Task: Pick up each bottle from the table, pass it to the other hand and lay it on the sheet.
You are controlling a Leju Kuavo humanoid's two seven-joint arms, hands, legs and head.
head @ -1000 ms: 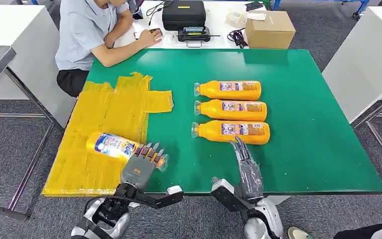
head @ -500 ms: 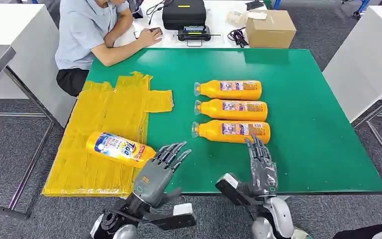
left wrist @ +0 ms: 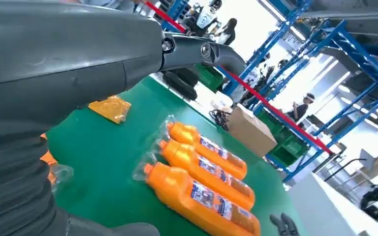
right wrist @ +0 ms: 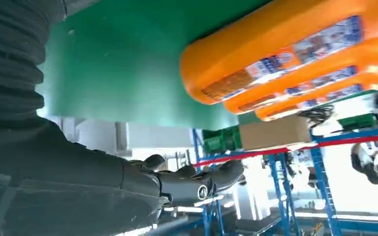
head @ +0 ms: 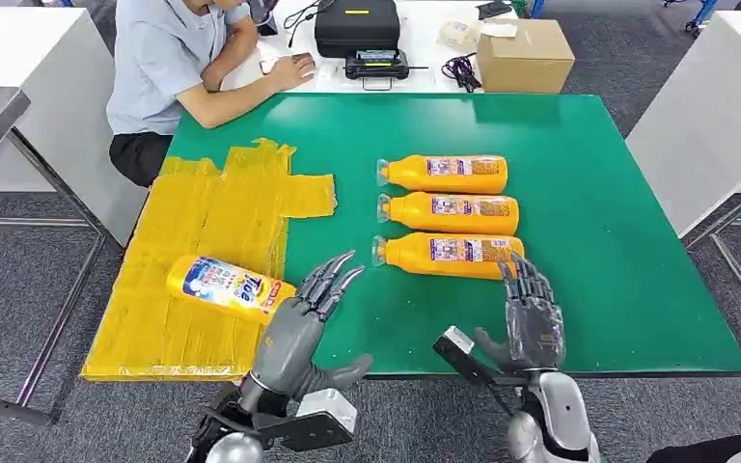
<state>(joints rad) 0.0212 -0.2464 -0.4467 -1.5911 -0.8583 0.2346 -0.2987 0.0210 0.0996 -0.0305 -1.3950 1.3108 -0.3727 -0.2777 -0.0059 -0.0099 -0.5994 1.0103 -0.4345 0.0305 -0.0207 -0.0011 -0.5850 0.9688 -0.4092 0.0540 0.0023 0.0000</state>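
Left hand point(head: 294, 331) is off the bottle now and has swung right over the green table point(head: 617, 241), fingers point(head: 333, 275) spread wide, holding nothing; right hand point(head: 533, 318) has slid right along the near edge, fingers point(head: 521, 280) open too, tips just short of the nearest bottle; the laid bottle point(head: 227, 286) rests on the yellow sheet point(head: 203, 212) at about 10 o'clock from the left hand, label up; three bottles point(head: 449, 212) lie side by side mid-table, caps pointing left, at about 11 o'clock from the right hand; a person point(head: 178, 58) sits at the far left corner; a box point(head: 524, 55) beyond the table.
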